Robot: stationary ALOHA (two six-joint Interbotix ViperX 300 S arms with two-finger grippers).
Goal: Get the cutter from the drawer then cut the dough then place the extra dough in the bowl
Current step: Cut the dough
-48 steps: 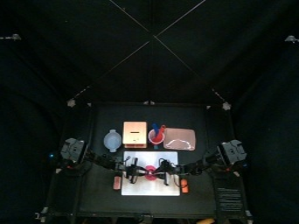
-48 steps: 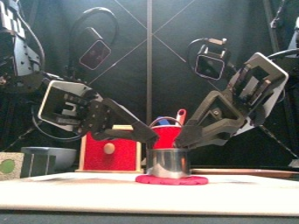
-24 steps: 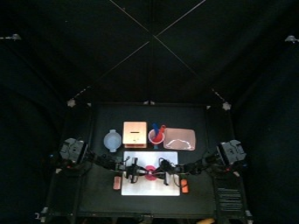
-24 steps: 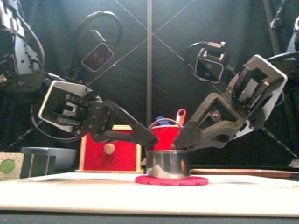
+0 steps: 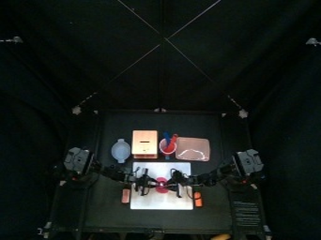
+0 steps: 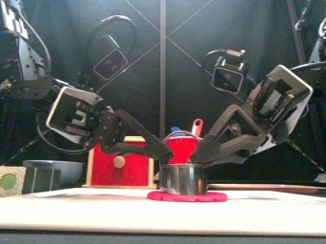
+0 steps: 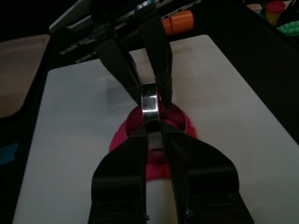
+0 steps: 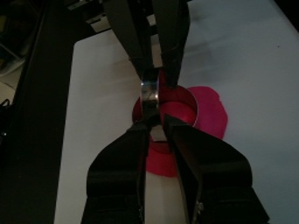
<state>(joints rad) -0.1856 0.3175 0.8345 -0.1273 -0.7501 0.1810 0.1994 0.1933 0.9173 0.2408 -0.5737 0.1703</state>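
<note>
1. Top view. In the lower middle, white cutting board (image 5: 163, 201) carrying the red dough (image 5: 160, 187). Left gripper (image 5: 150, 184) and right gripper (image 5: 174, 185) meeting over it from either side. Just above the board, left to right: blue-grey bowl (image 5: 120, 150), wooden box (image 5: 145, 142), red cup (image 5: 168, 145), pink tray (image 5: 196, 149). Bowl interior too small to read.
2. Front view. At centre, metal cutter (image 6: 184, 178) standing upright on the dough disc, both pairs of jaws slanting down onto its top. Behind it, the cup holding a blue toy knife (image 6: 176, 132) and a red toy knife (image 6: 197, 125). Bowl at lower left, contents hidden by its wall.
3. Left wrist view. Jaws drawn together, pinching the cutter's arched handle, with dough spread round its base.
4. Right wrist view. Jaws likewise clamped on the handle's other side.
5. Judgement. Cutter already out of the drawer, so cutting step in hand. Next: level downward pressure through the dough, then lifting clear and carrying the outer ring to the bowl.
</note>
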